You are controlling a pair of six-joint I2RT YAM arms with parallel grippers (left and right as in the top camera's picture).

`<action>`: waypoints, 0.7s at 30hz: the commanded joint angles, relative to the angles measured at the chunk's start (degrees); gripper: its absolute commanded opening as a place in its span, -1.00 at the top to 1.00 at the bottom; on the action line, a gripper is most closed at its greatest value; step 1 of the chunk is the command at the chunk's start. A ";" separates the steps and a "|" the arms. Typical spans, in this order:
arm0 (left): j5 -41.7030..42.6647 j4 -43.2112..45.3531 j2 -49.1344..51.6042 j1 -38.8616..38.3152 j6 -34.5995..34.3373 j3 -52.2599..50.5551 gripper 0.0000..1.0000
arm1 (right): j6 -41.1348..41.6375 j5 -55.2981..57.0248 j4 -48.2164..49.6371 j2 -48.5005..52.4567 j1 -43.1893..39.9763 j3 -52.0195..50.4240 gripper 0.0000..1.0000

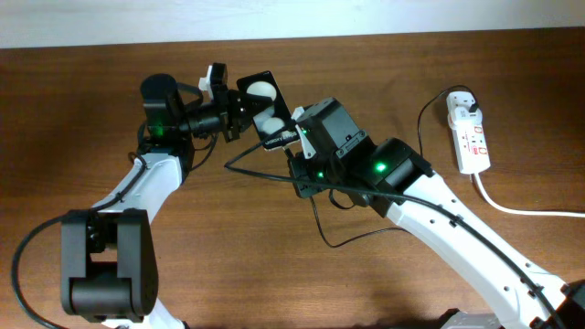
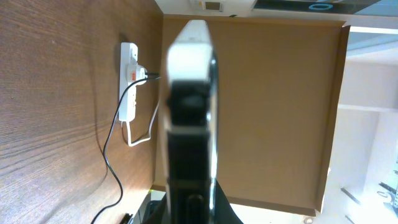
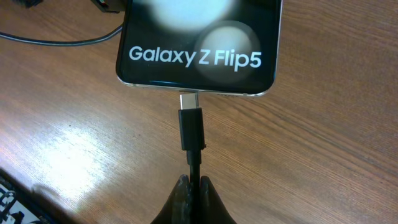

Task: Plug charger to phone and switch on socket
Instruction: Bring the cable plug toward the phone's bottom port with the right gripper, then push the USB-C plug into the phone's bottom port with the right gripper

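Over the table (image 1: 73, 110):
- left gripper (image 1: 239, 108) is clamping the phone (image 1: 265, 105)
- right gripper (image 3: 191, 186) is pinching the charger (image 3: 191, 127), its tip touching the phone's bottom edge
- socket (image 1: 468, 132) is lying far right

Open table (image 1: 91, 110) around socket (image 1: 468, 137); phone (image 1: 265, 110) and charger (image 1: 326, 243) as obstacles mid-table.

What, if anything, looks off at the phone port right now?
Only the charger: bare silver metal of its tip shows at the edge of the phone, so it does not look fully seated. It lines up straight with the port, with the right tool pinching the cable just behind the tip. Nothing else stands out.
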 commanded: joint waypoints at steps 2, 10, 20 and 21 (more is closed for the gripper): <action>1.79 0.55 -0.55 0.09 -0.33 0.79 1.00 | 0.07 0.70 0.52 0.42 0.35 -0.31 0.92; 3.08 0.55 -0.55 0.09 -0.33 0.79 1.00 | 0.07 0.68 0.79 0.42 0.35 -0.31 0.92; 4.76 0.57 -0.55 -0.02 -0.31 0.79 1.00 | 0.09 0.68 2.56 0.42 0.35 -0.31 0.92; 4.74 0.57 -0.55 0.00 -0.28 0.79 1.00 | 0.09 0.68 2.67 0.42 0.35 -0.31 0.92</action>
